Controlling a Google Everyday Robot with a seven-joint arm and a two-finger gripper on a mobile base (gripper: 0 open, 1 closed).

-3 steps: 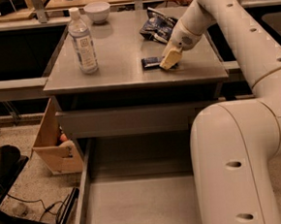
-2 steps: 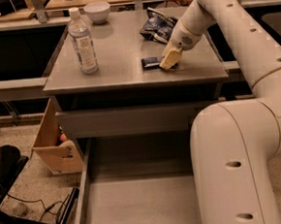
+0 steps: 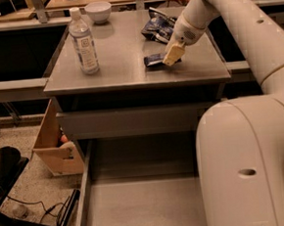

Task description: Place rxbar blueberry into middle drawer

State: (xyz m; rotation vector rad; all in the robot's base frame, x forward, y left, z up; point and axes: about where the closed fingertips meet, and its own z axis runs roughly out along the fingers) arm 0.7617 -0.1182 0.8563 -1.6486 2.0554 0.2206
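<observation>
At far left, a brown cardboard box (image 3: 53,144) sits on the floor beside the cabinet. On the grey worktop (image 3: 124,69), a clear plastic water bottle (image 3: 83,41) stands upright near the left edge, with a small white bowl (image 3: 98,11) behind it at the back. Below, the wide grey metal middle drawer (image 3: 139,208) is pulled out under a plain grey flat-fronted drawer panel (image 3: 133,120). Right of centre, the dark blue-black rxbar blueberry (image 3: 152,60) is held just above the worktop. A crumpled blue-and-white snack bag (image 3: 158,28) lies behind it. The tan-tipped gripper (image 3: 173,54) of the white robot arm (image 3: 238,24) has the bar clamped at its right end.
</observation>
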